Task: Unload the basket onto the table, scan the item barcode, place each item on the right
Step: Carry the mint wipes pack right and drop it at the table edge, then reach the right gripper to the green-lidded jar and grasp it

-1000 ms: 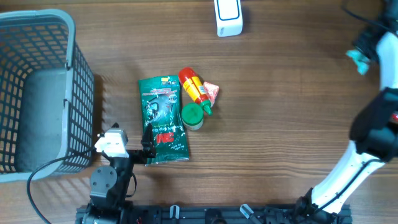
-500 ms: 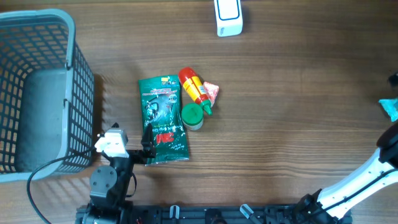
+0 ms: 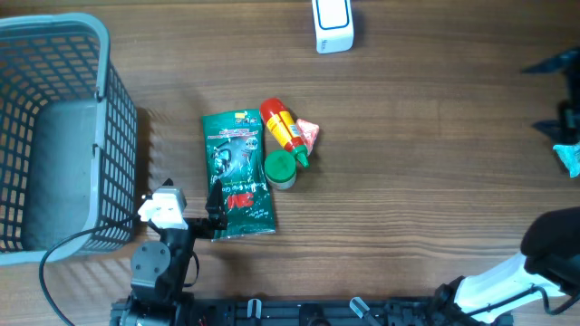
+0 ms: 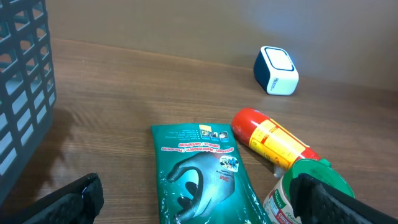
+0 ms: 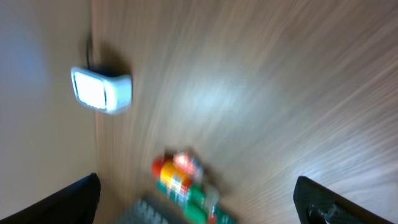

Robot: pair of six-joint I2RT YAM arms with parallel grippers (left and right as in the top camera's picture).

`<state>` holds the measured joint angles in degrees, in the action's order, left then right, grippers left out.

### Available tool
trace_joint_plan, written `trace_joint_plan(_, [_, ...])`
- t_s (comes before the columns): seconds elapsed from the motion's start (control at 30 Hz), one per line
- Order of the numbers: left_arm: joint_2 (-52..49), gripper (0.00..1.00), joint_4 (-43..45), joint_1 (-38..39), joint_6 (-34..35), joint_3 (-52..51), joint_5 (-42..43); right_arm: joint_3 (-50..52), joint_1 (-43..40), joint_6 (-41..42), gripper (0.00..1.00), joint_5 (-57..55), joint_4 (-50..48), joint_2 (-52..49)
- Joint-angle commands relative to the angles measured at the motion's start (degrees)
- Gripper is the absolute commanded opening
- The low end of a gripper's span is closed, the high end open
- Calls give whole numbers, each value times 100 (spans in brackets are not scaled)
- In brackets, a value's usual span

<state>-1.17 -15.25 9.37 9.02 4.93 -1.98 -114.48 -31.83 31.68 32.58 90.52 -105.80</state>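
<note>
- Table (image 3: 408,181): a flat brown top with fine wood grain running from side to side.
- Basket (image 3: 118,154): grey plastic, rectangular, its walls an open square mesh; it stands at the left edge.
- Scanner (image 3: 333,23): a small rounded white block with a dark blue side, set at the far edge of the table, well apart from the goods.
- Pouch (image 3: 237,172): a flat, glossy green foil packet printed with a glove figure, lying lengthwise at mid-table.
- Bottle (image 3: 283,127): a red cylinder with a yellow label and rounded end, lying on its side just right of the pouch.
- Jar (image 3: 280,168): a short round tub with a smooth green lid, touching the bottle's near end.
- Pink packet (image 3: 309,134): a small crinkled wrapper just beside the bottle; its shape is unclear.
- Left gripper (image 4: 202,208): black fingers spread wide, nothing between them, well above the table by the pouch's left edge.
- Right gripper (image 5: 202,202): fingers likewise wide apart and empty, at the table's right edge; its own view is blurred, so the goods appear only as colour smears.
</note>
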Motion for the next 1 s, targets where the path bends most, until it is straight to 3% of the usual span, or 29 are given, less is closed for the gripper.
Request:
trace_joint_plan(0.0, [24,100,7,-22,-111,-22,48,57,887,-184,100,516,164,-11])
trace_joint_plan(0.27, [24,100,7,-22,-111,-22,46,59,4225,2,100,-396,-299,-105])
trace_joint_plan(0.43, [24,100,9,-22,-111,-22,46,59,6142,2234,100,-2168,-433,-470])
trace_joint_plan(0.53, [24,100,7,-22,-111,-22,48,59,6745,3150,100,-2693,-457,-868])
trace_joint_plan(0.77, [24,100,7,-22,-111,-22,46,59,7138,3209,100,-2608,-1075,-2013])
trace_joint_plan(0.97, [24,100,7,-22,-111,-22,48,59,7265,3303,100,-2426,-1235,-2347])
